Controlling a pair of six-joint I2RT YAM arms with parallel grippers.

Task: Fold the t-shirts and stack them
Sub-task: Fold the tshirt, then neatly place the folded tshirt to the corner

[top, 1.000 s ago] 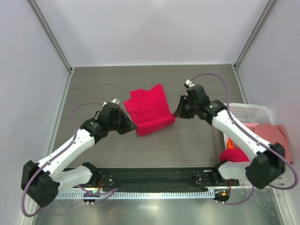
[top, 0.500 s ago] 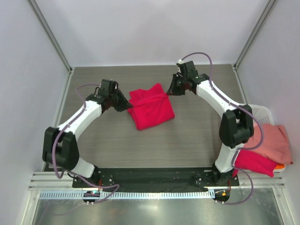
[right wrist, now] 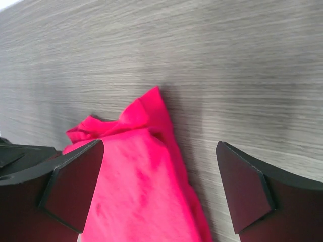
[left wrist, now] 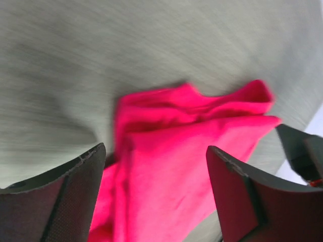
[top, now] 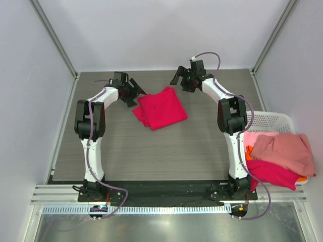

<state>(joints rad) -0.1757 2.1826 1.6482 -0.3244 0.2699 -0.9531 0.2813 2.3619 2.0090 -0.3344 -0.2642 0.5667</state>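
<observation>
A crimson-red t-shirt (top: 159,107) lies folded in a rough square on the table, toward the back. My left gripper (top: 136,94) stands open just off its left corner; in the left wrist view the t-shirt (left wrist: 181,151) shows between the spread fingers (left wrist: 65,196), which hold nothing. My right gripper (top: 180,84) stands open just beyond the shirt's far right corner, and its view shows the folded corner (right wrist: 141,166) below open, empty fingers (right wrist: 247,186). More t-shirts are heaped at the right: a salmon-pink one (top: 280,150) on top of a red one (top: 270,174).
A white perforated basket (top: 271,121) stands at the right edge of the table under the heap, with a bit of orange cloth (top: 302,179) at its corner. Grey walls and metal posts close the table's back and sides.
Both arms swung toward the back of the table with the red t-shirt's edge. Both grippers, shut before, have opened and let the shirt go; it now lies folded.
</observation>
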